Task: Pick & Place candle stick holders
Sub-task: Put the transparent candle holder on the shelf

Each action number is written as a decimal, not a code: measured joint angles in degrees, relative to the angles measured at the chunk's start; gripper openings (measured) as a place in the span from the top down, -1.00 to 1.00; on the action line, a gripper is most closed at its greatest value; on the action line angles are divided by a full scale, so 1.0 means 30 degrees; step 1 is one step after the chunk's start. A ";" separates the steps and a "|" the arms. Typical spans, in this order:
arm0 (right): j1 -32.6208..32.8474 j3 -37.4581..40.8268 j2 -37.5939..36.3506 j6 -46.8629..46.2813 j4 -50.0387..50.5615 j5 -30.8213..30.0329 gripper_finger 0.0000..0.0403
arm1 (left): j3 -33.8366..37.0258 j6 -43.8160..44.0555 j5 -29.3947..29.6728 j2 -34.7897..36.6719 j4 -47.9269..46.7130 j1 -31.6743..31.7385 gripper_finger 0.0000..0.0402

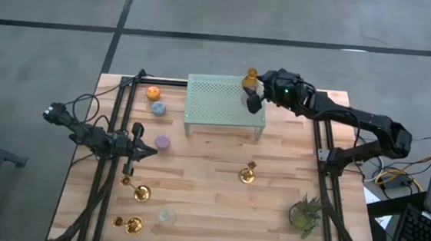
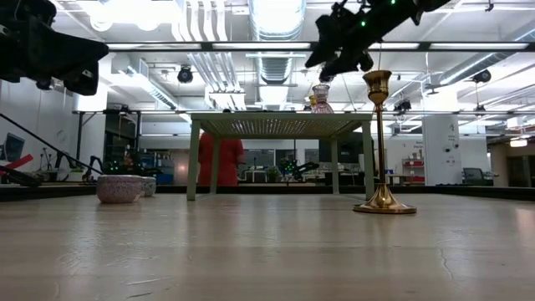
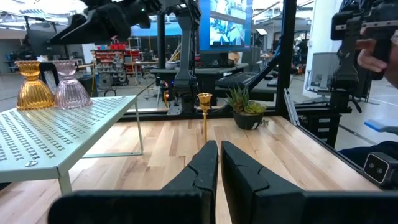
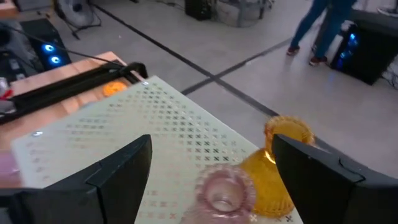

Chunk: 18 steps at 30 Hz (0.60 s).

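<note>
A pink cup (image 4: 221, 190) and an amber cup (image 4: 273, 168) stand on their bases at the far right corner of the pale green mesh rack (image 1: 217, 105). My right gripper (image 4: 211, 162) is open just above the rack, a finger on either side of the pink cup, not touching it; in the high view it is at the rack's right end (image 1: 254, 100). My left gripper (image 1: 147, 152) is shut and empty, held high at the table's left beside the purple cup (image 1: 163, 142). A gold stemmed holder (image 1: 248, 173) stands upright at mid table.
An orange cup (image 1: 153, 93) and a blue cup (image 1: 159, 108) sit left of the rack. Two gold holders (image 1: 140, 193) (image 1: 134, 223) and a clear cup (image 1: 166, 215) are near the front left. A potted plant (image 1: 304, 212) stands front right. A person stands beyond the table (image 2: 219, 159).
</note>
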<state>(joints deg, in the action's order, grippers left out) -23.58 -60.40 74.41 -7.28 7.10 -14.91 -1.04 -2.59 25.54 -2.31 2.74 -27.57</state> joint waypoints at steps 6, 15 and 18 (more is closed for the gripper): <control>0.1233 0.0007 -0.0337 0.0481 -0.0087 -0.0009 -0.56 | 0.0000 0.0000 0.0007 0.0000 0.0000 0.0006 0.87; 0.3282 0.0022 -0.0776 0.1020 -0.0283 0.2934 -0.32 | 0.0000 0.0000 0.0002 0.0000 0.0000 0.0005 0.87; 0.3834 0.0022 -0.1026 0.1400 -0.0154 0.3008 -0.11 | 0.0000 0.0000 0.0000 0.0000 0.0000 0.0000 0.87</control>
<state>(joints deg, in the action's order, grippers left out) -12.07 -60.34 71.34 -3.08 6.63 -5.89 -1.04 -2.59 25.54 -2.31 2.74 -27.57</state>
